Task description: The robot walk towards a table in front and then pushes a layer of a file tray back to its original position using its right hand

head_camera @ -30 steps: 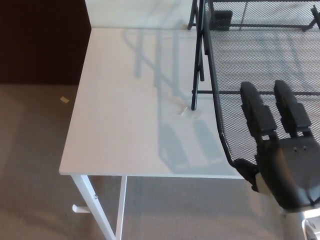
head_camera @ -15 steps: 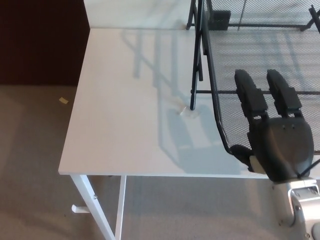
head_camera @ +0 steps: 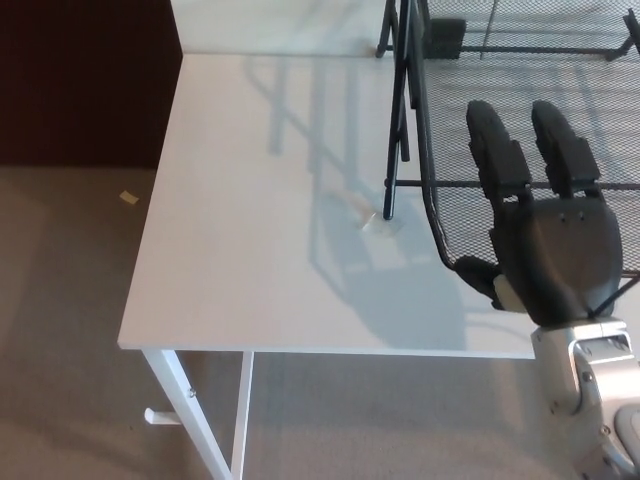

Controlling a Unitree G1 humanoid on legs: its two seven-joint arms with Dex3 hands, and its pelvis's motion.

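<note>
A black wire-mesh file tray [head_camera: 520, 90] stands on the right part of the white table [head_camera: 260, 200]. One mesh layer [head_camera: 450, 215] is pulled out toward the front edge. My right hand [head_camera: 545, 240] is open, its two fingers [head_camera: 500, 160] stretched flat over this layer and its thumb at the layer's front rim. The frame's black upright posts [head_camera: 395, 130] rise just left of the hand. The hand hides the layer's front right part. My left hand does not show.
The table's left and front edges lie in view, with its white legs [head_camera: 190, 410] below. Grey carpet [head_camera: 70, 300] spreads to the left and front, with a small yellow scrap [head_camera: 128, 198] on it. A dark wall [head_camera: 80, 80] stands at upper left.
My right hand has moved forward and slightly left over the mesh layer, and the layer's front rim has slid back from the table's front edge.
</note>
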